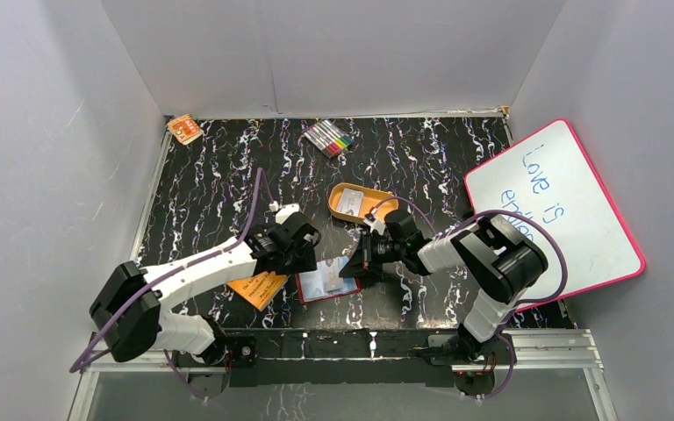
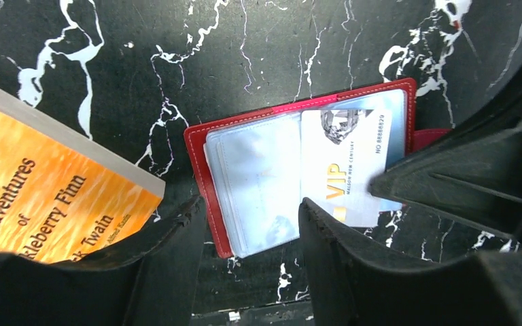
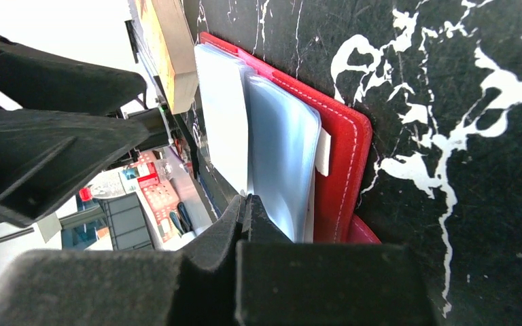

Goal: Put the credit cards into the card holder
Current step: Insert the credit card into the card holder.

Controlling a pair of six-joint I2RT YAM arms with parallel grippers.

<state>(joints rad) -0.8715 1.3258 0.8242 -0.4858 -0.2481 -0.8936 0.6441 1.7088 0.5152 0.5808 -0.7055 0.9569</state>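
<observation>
**Card at the holder, 1 more in the tin**

Down on the black marbled tabletop the red card holder lies open near the front edge, between the 2 arms, its bluish-clear pockets facing up. A pale credit card printed "VIP" sits on the right-hand half, tilted, with its lower edge past the red border. I cannot tell whether it is tucked into a pocket or only lying on top.

The left gripper hangs over the holder's left edge, jaws open, with the left pocket page showing between the 2 fingers. The right gripper has its jaws pressed together at the edge of the pocket stack; whether the card is nipped between them is not visible.

Behind the holder, the orange-tan oval tin holds a second card, its print too small to read.

Hidden bits: a black finger of the right gripper covers the VIP card's lower right corner in the left wrist view. The orange booklet just left of the holder is cut off by the frame, its title only partly showing.
</observation>
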